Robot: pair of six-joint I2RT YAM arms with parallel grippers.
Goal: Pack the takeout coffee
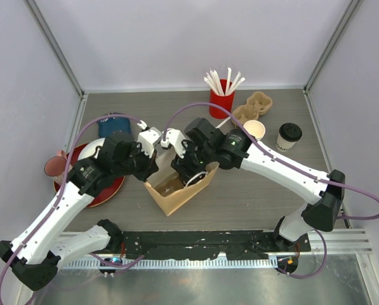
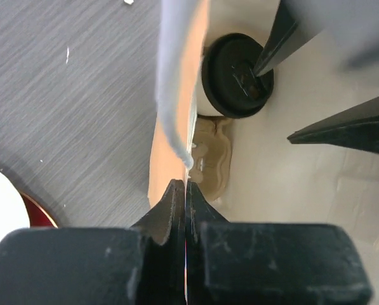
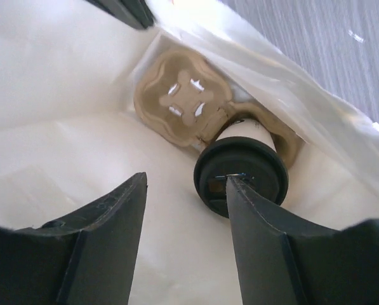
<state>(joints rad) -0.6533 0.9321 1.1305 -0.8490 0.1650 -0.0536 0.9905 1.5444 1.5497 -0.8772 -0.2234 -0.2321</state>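
At the middle of the bench [image 1: 240, 203] a brown paper bag [image 1: 173, 197] is laid open. Its rim at 10 o'clock is clamped by the left pincer [image 2: 185, 187], jaws together on the paper. Inside the bag, the first lidded coffee cup [image 3: 243, 178] is seated in a pulp carrier [image 3: 186, 105]. The right pincer [image 3: 186, 180] is held over it, jaws apart, one fingertip at the lid. At 2 o'clock from the bag, well apart, the second lidded coffee cup [image 1: 289, 135] is stood near a lidless cup [image 1: 254, 130].

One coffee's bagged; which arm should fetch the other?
The right. The right gripper is open and empty, and the other lidded cup stands on its side of the table. The left gripper is shut on the paper bag's edge, holding it open.
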